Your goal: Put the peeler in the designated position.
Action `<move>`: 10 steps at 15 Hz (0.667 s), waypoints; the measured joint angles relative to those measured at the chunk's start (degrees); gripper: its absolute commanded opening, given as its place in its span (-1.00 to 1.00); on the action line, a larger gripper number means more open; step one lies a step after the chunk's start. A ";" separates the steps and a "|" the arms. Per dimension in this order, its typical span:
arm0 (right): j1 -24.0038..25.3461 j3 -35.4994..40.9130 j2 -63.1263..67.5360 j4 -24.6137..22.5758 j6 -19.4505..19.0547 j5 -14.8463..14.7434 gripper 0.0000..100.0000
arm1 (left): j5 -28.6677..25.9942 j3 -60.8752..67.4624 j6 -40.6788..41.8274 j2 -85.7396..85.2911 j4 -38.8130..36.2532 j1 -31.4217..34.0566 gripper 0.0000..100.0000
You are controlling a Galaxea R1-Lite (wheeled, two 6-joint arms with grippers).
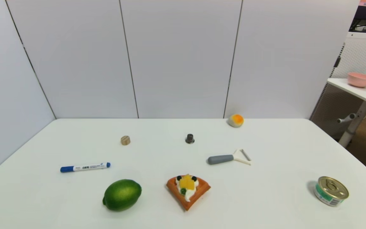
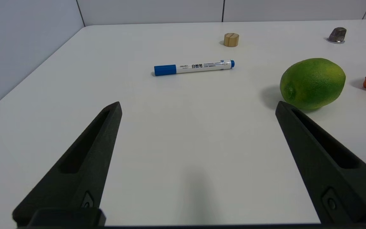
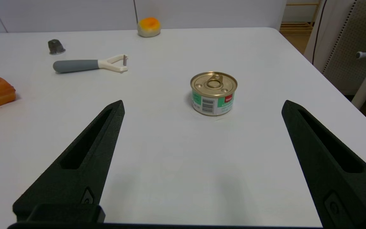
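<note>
The peeler [image 1: 229, 158], with a grey handle and white forked head, lies flat on the white table, a little right of centre; the right wrist view also catches the peeler [image 3: 89, 64] far ahead. Neither arm shows in the head view. My left gripper [image 2: 198, 107] hovers open over bare table near the front left, nothing between its fingers. My right gripper [image 3: 202, 105] is open too, at the front right, well short of the peeler. The designated position carries no mark that I can see.
On the table lie a blue-capped marker [image 1: 85, 167], a lime [image 1: 122, 194], a waffle slice [image 1: 187, 190], a tin can [image 1: 331, 190], a wooden disc [image 1: 125, 140], a small dark knob [image 1: 189, 138] and an orange-topped ball [image 1: 236, 120]. Grey panels wall the back and left.
</note>
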 measured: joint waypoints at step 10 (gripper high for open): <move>0.00 0.00 0.00 0.00 0.01 -0.05 1.00 | 0.02 0.00 -0.02 0.00 0.00 0.00 1.00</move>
